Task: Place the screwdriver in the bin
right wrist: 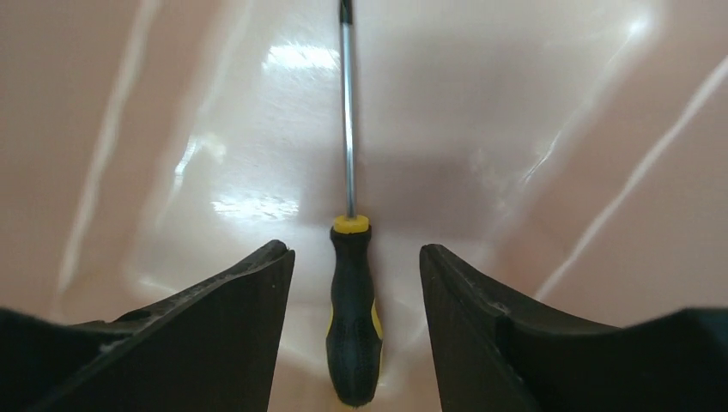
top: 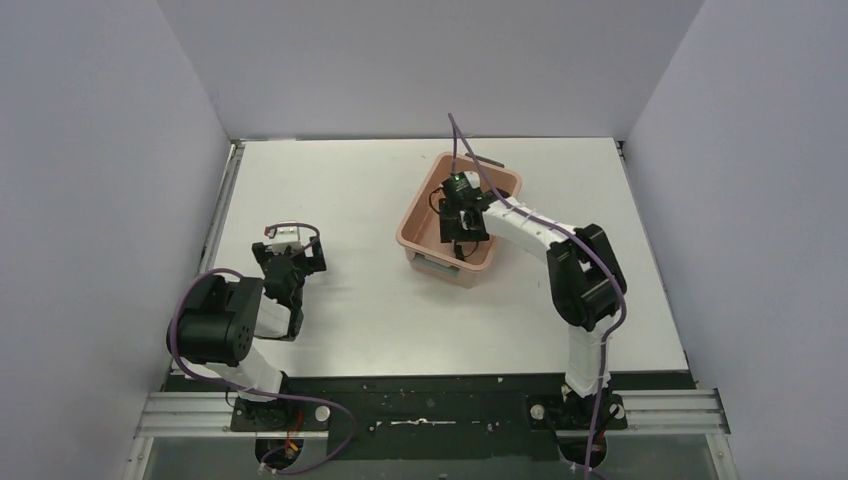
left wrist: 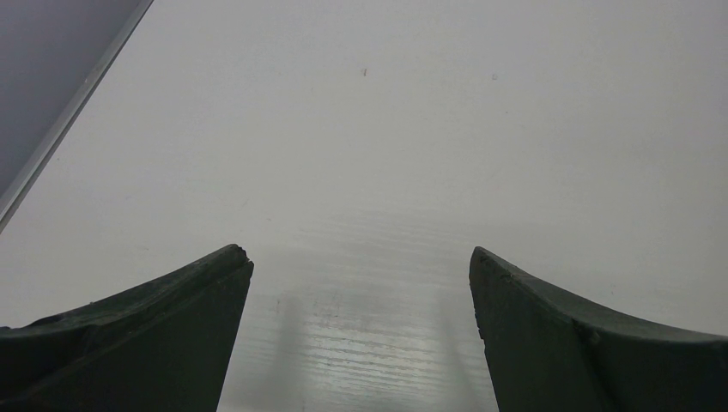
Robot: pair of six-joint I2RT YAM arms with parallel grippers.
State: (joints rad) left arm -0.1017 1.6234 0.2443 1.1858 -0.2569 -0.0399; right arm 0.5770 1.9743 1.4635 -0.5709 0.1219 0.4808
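- The right tool (right wrist: 354, 251) is inside the bin, jaws apart on either side of the screwdriver (right wrist: 353, 326), not gripping it.
- The screwdriver lies on the floor of the salmon-pink bin (right wrist: 532, 103). The task looks done, bar lifting the arm out.
- The left tool (left wrist: 360, 257), jaws apart and empty, hovers over the white worktop (left wrist: 386, 129).
- Pale grey walls (top: 400, 60) enclose three sides.

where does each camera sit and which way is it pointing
top external: above and behind the arms, looking down on the table, the bin and both arms.
left wrist: on the left arm, facing the table past the open left gripper.
right wrist: on the right arm, looking into the bin at the screwdriver between the open right gripper.
shared: top external and right wrist both show the bin.
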